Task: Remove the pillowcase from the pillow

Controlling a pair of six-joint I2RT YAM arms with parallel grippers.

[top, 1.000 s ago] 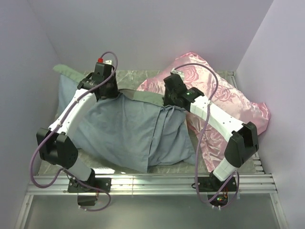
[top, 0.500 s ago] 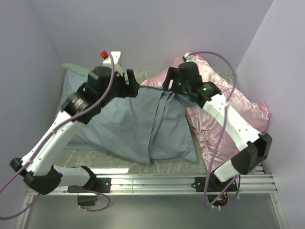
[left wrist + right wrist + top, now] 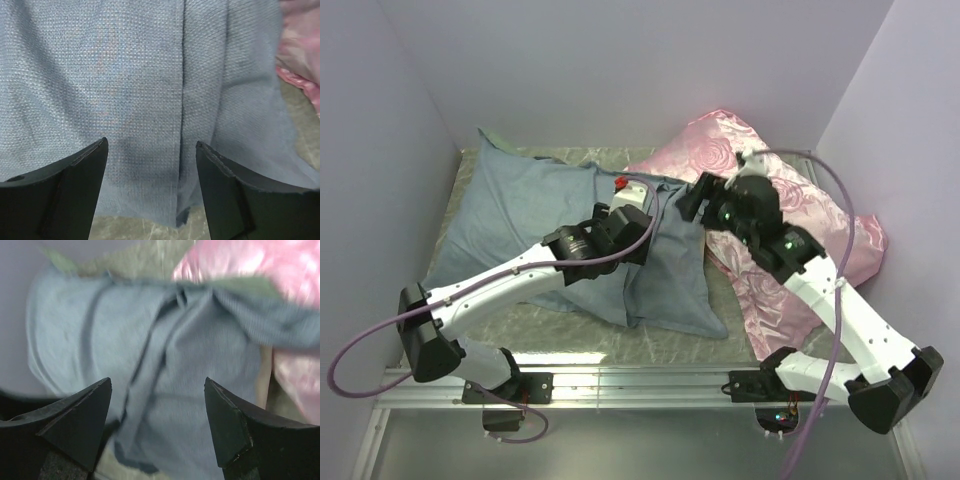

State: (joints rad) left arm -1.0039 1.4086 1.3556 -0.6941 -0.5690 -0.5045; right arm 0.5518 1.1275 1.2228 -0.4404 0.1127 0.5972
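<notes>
Top external view places the pillowcase (image 3: 520,205) across the left and middle of the table (image 3: 570,342), grey-blue reverse uppermost, its right edge against the pink satin pillow (image 3: 810,200). The pillow itself is visible at the right; the flat cloth at the far left shows that nothing sits inside that end. An olive strip (image 3: 242,286) shows along the far edge in the right wrist view. Handling, as a judgement: the cloth is a coarse, soft weave, light, limp, neither slippery nor fragile. It will fold and bunch rather than slide as one piece. Recommended hold: the flat near-right portion, at the straight stitched fold (image 3: 181,100) or the loose bottom edge (image 3: 177,219) seen in the left wrist view, taking one layer only. Left gripper (image 3: 150,150) hovers above that fold, jaws spread, nothing between them. Right gripper (image 3: 157,385) hangs over the creased middle, jaws likewise spread and empty; that view is blurred.
</notes>
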